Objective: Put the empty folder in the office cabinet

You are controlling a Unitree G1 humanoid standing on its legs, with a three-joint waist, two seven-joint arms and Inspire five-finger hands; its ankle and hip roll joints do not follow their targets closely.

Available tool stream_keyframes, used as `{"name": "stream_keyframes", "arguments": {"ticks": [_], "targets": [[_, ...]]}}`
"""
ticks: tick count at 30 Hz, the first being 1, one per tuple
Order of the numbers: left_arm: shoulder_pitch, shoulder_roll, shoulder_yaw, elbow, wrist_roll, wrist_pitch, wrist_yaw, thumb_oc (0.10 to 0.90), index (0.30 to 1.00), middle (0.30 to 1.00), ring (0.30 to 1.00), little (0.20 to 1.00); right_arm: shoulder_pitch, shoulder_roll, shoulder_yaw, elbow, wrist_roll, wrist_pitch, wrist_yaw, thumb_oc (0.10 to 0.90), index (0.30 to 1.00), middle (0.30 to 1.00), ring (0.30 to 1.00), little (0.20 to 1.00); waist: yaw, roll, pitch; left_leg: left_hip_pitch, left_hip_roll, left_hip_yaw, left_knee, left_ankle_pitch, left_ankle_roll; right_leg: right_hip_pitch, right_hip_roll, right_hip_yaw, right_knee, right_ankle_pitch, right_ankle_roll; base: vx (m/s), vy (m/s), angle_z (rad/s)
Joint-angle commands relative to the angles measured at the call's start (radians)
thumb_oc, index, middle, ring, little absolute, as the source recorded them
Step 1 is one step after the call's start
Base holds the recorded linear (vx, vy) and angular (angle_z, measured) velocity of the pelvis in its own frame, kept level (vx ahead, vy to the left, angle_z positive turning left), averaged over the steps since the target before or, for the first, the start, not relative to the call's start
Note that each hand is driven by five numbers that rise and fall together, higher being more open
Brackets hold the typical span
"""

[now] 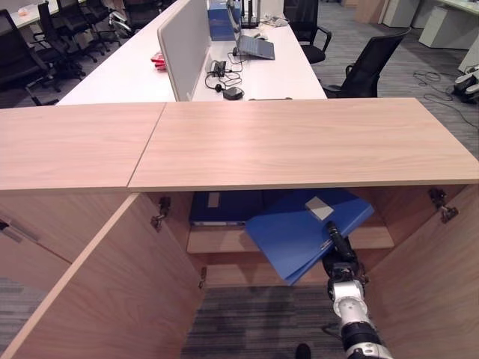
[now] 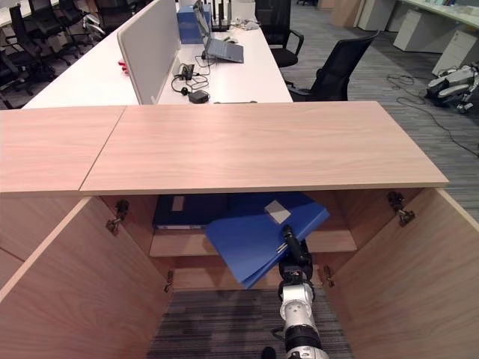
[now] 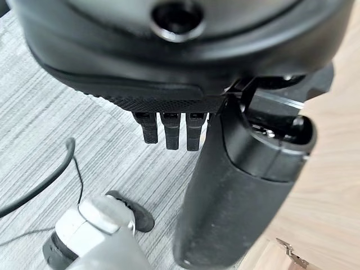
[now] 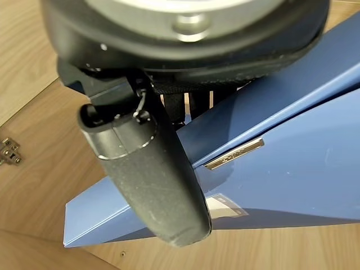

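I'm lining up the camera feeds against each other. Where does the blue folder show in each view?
Left eye view: blue folder, tilted in the open cabinet's mouth, right of centre, right hand on it.
Right eye view: lower centre, under the cabinet top.
Left wrist view: not in it.
Right wrist view: past the thumb.
Shared landmark: the folder's metal strip.

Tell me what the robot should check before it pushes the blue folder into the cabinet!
1. Right hand gripping the blue folder: ok, thumb pressed on its cover.
2. Cabinet doors open: ok, both swung wide.
3. Folder level with the shelf: not ok, it is tilted, one corner hanging below the shelf edge.
4. Room on the shelf: cannot tell; a dark blue binder already lies at the back.
5. Left hand out of the way: ok, over the carpet, holding nothing.
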Motion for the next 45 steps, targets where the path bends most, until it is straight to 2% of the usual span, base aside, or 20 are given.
{"name": "stream_keyframes", "arguments": {"ticks": [1,4,5,6,7,9,10,14,15,17,19,20,24,27,31,35,45], "targets": [[-0.002,0.061,0.003,0.051,0.021,-0.025,0.018,0.8,0.9,0.9,0.9,0.9,-0.22,0.005,-0.045,-0.092,-0.008,-0.077,0.039,0.4,0.3,0.3,0.3,0.3,0.029,0.028,0.028,0.015,-0.008,-0.131,-0.007,-0.069,-0.044,0.082,0.01,-0.031,0.067,-0.041,0.004,0.02,-0.042,-0.21],[-0.005,0.062,-0.002,0.059,0.019,-0.026,0.022,0.8,0.9,0.9,0.9,0.9,-0.247,0.011,-0.058,-0.087,0.002,-0.086,0.026,0.4,0.3,0.3,0.3,0.3,0.03,0.029,0.044,0.016,-0.006,-0.133,-0.007,-0.073,-0.047,0.047,0.034,-0.032,0.017,-0.012,0.003,0.01,-0.044,-0.15],[-0.009,0.062,-0.007,0.062,0.019,-0.024,0.022,0.8,0.9,0.9,0.9,0.9,-0.264,0.015,-0.066,-0.092,0.005,-0.091,0.022,0.4,0.3,0.3,0.3,0.3,0.028,0.033,0.059,0.02,-0.002,-0.138,-0.007,-0.076,-0.048,0.007,0.048,-0.027,0.001,0.007,0.004,0.13,-0.064,-0.19],[-0.013,0.057,-0.029,0.066,0.012,-0.022,0.023,0.8,0.9,0.9,0.9,0.9,-0.272,0.011,-0.045,-0.122,-0.006,-0.11,0.013,0.4,0.3,0.3,0.3,0.3,0.008,0.041,0.1,0.066,0.005,-0.159,-0.006,-0.092,-0.049,-0.123,0.062,-0.024,-0.02,0.044,0.013,0.13,-0.062,-0.31],[-0.013,0.056,-0.029,0.066,0.011,-0.022,0.023,0.8,0.9,0.9,0.9,0.9,-0.27,0.011,-0.043,-0.126,-0.007,-0.11,0.01,0.4,0.3,0.3,0.3,0.3,0.006,0.045,0.102,0.069,0.009,-0.16,-0.006,-0.095,-0.049,-0.12,0.064,-0.026,-0.02,0.042,0.013,0.19,-0.044,-0.2],[-0.017,0.053,-0.053,0.068,0.006,-0.025,0.018,0.8,0.9,0.9,0.9,0.9,-0.277,-0.004,-0.027,-0.145,-0.022,-0.127,0.001,0.4,0.3,0.3,0.3,0.3,-0.007,0.043,0.124,0.104,0.002,-0.176,0.017,-0.125,-0.045,-0.173,0.064,-0.033,-0.02,0.057,0.018,0.22,-0.037,0.11],[-0.026,0.053,-0.075,0.071,0.008,-0.029,0.014,0.8,0.9,0.9,0.9,0.9,-0.276,-0.013,-0.026,-0.172,-0.028,-0.138,-0.011,0.4,0.3,0.3,0.3,0.3,-0.021,0.04,0.143,0.132,-0.005,-0.194,0.051,-0.163,-0.041,-0.193,0.057,-0.044,-0.02,0.075,0.023,0.24,-0.047,0.33],[-0.017,0.048,-0.069,0.073,0.019,-0.024,0.014,0.8,0.9,0.9,0.9,0.9,-0.256,-0.018,-0.042,-0.214,-0.028,-0.15,-0.031,0.4,0.3,0.3,0.3,0.3,-0.036,0.032,0.136,0.163,-0.013,-0.216,0.071,-0.21,-0.037,-0.172,0.04,-0.066,-0.02,0.117,0.026,0.27,-0.068,0.62],[-0.007,0.039,-0.072,0.061,0.021,-0.024,0.013,0.8,0.9,0.9,0.9,0.9,-0.25,-0.02,-0.05,-0.243,-0.033,-0.158,-0.041,0.4,0.3,0.3,0.3,0.3,-0.041,0.034,0.136,0.172,-0.006,-0.218,0.091,-0.229,-0.04,-0.162,0.027,-0.082,-0.01,0.146,0.023,0.24,-0.082,0.47],[-0.008,0.034,-0.074,0.054,0.022,-0.024,0.015,0.8,0.9,0.9,0.9,0.9,-0.249,-0.023,-0.047,-0.257,-0.037,-0.164,-0.05,0.4,0.3,0.3,0.3,0.3,-0.048,0.039,0.139,0.168,0.0,-0.223,0.107,-0.237,-0.043,-0.161,0.021,-0.094,0.004,0.147,0.021,0.2,-0.092,0.23],[-0.022,0.02,-0.088,0.025,0.021,-0.022,0.015,0.8,0.9,0.9,0.9,0.9,-0.273,-0.034,-0.055,-0.283,-0.042,-0.175,-0.073,0.4,0.3,0.3,0.3,0.3,-0.055,0.054,0.159,0.146,0.027,-0.22,0.125,-0.249,-0.049,-0.191,0.028,-0.095,0.05,0.133,0.011,0.09,-0.093,0.11],[-0.024,0.02,-0.088,0.025,0.021,-0.022,0.016,0.8,0.9,0.9,0.9,0.9,-0.275,-0.034,-0.055,-0.283,-0.042,-0.175,-0.073,0.4,0.3,0.3,0.3,0.3,-0.057,0.049,0.158,0.14,0.021,-0.221,0.125,-0.244,-0.048,-0.197,0.022,-0.094,0.051,0.136,0.01,0.03,-0.048,0.03],[-0.03,-0.028,-0.112,-0.081,0.028,-0.009,0.011,0.8,0.9,0.9,0.9,0.9,-0.322,-0.037,-0.044,-0.323,-0.049,-0.205,-0.111,0.4,0.3,0.3,0.3,0.3,-0.064,0.069,0.191,0.104,0.047,-0.211,0.116,-0.244,-0.051,-0.269,0.05,-0.089,0.092,0.12,0.0,0.0,-0.055,-0.16],[-0.023,-0.039,-0.119,-0.117,0.032,-0.006,0.012,0.8,0.9,0.9,0.9,0.9,-0.338,-0.04,-0.039,-0.328,-0.055,-0.217,-0.125,0.4,0.3,0.3,0.3,0.3,-0.065,0.074,0.199,0.095,0.05,-0.205,0.106,-0.243,-0.05,-0.299,0.057,-0.082,0.107,0.119,0.0,-0.01,-0.017,-0.21],[-0.035,-0.037,-0.131,-0.146,0.021,-0.003,0.022,0.8,0.9,0.9,0.9,0.9,-0.37,-0.029,-0.039,-0.357,-0.065,-0.234,-0.159,0.4,0.3,0.3,0.3,0.3,-0.074,0.081,0.239,0.071,0.046,-0.205,0.109,-0.239,-0.047,-0.342,0.054,-0.063,0.143,0.121,-0.002,-0.05,0.002,-0.12],[-0.059,-0.026,-0.137,-0.155,0.019,0.001,0.029,0.8,0.9,0.9,0.9,0.9,-0.381,0.015,-0.057,-0.423,-0.067,-0.251,-0.184,0.4,0.3,0.3,0.3,0.3,-0.085,0.088,0.278,0.058,0.036,-0.208,0.117,-0.245,-0.043,-0.367,0.049,-0.044,0.162,0.126,-0.002,-0.05,0.012,-0.01],[-0.109,0.011,-0.162,-0.17,-0.007,-0.002,0.046,0.8,0.9,0.9,0.9,0.9,-0.398,0.144,-0.052,-0.579,-0.064,-0.267,-0.207,0.4,0.3,0.3,0.3,0.3,-0.098,0.078,0.387,0.037,0.003,-0.209,0.159,-0.258,-0.032,-0.379,0.032,-0.01,0.155,0.169,0.004,-0.08,0.011,-0.01]]}}
